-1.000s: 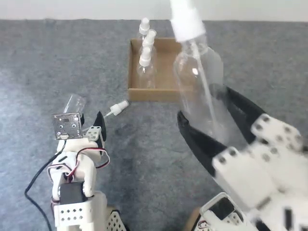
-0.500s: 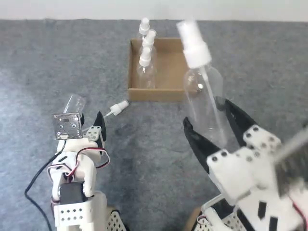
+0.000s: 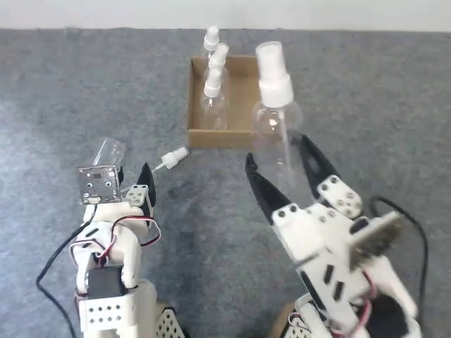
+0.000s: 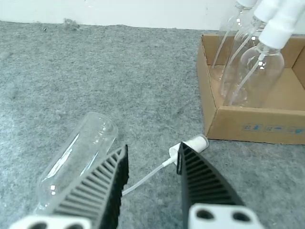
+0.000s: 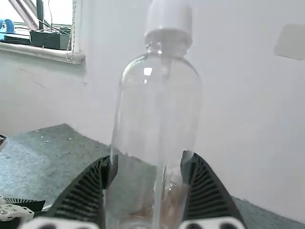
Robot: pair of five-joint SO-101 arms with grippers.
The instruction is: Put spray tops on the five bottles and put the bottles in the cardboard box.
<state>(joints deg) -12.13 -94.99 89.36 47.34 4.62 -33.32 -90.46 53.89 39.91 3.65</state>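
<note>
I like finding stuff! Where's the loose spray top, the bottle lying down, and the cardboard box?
loose spray top (image 4: pixel 198 142), left wrist view, on its white head.
bottle lying down (image 4: pixel 76 157), left wrist view, on its clear side.
cardboard box (image 4: pixel 257 125), left wrist view, on its front wall.

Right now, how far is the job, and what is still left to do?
Done: three capped bottles stand in the box. In hand: the right gripper holds a fourth capped bottle upright near the box. To do: the last bottle lies uncapped on the table, its spray top loose beside the open left gripper.
</note>
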